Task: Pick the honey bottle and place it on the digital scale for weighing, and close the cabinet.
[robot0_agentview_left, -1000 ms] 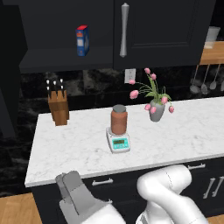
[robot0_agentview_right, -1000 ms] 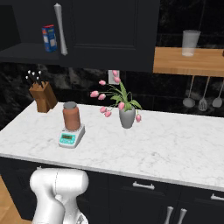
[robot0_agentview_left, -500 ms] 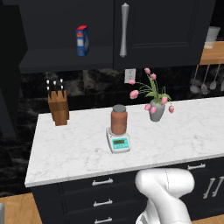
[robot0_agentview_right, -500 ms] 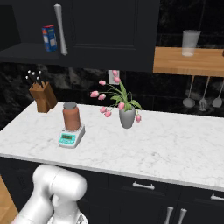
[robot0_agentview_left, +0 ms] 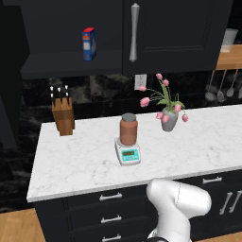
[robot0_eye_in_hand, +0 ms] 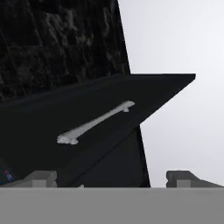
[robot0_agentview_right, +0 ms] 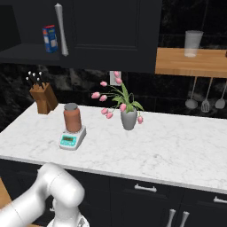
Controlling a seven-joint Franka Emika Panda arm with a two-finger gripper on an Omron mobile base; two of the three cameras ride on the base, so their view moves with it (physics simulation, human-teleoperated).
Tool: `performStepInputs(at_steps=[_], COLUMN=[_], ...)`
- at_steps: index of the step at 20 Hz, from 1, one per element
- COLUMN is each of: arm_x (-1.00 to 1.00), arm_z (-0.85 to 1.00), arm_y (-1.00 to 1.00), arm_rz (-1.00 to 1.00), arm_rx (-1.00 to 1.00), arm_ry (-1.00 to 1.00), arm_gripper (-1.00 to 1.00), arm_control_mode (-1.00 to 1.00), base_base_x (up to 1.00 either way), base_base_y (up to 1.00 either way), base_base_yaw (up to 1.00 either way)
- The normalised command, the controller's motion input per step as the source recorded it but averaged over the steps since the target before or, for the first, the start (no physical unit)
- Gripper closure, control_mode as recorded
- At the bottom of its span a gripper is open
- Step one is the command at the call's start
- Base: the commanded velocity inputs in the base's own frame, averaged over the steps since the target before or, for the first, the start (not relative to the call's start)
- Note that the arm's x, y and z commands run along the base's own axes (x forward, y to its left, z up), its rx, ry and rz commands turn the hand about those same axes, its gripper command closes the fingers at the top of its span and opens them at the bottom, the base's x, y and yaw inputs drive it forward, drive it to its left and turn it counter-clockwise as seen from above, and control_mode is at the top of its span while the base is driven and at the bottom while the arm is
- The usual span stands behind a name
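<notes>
Marble counter (robot0_agentview_left: 85, 165) holds honey bottle (robot0_agentview_left: 128, 129) on digital scale (robot0_agentview_left: 128, 153).

Looking along my gripper (robot0_eye_in_hand: 111, 177), I see its two grey finger tips (robot0_eye_in_hand: 41, 177) low in the frame, standing well apart with nothing between them. Above them a near-black panel of the cabinet (robot0_eye_in_hand: 100, 144) slants across the view and narrows to a point at the right, and a long silver bar handle (robot0_eye_in_hand: 94, 123) lies tilted across it, its lower end at the left and its upper end toward the middle. Past the panel's upper edge there is dark marbled stone (robot0_eye_in_hand: 61, 39) at the upper left, and a plain pale grey-white area (robot0_eye_in_hand: 175, 48) takes up the right side.
</notes>
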Motion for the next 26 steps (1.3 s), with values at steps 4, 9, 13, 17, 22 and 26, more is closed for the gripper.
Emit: performStepInputs(at_steps=[4, 9, 13, 17, 22, 26], arm_x=[1.0, 1.0, 1.0, 0.94, 0.87, 0.23], arm_z=[-0.61, -0.24, 0.0, 0.0, 0.02, 0.37], arm_y=[0.09, -0.02, 0.0, 0.0, -0.21, -0.34], arm_rz=[0.0, 0.0, 0.0, 0.0, 0.0, 0.0], arm_rx=[0.0, -0.01, -0.11, -0.26, -0.22, -0.13], arm_ry=[0.0, 0.04, 0.13, 0.1, -0.01, -0.22], arm_gripper=[-1.0, -1.0, -1.0, -1.0, -1.0, -1.0], arm_control_mode=[-1.0, -1.0, -1.0, -1.0, -1.0, -1.0], base_base_x=[0.0, 0.0, 0.0, 0.0, 0.0, 0.0], base_base_y=[0.0, 0.0, 0.0, 0.0, 0.0, 0.0], base_base_yaw=[0.0, 0.0, 0.0, 0.0, 0.0, 0.0])
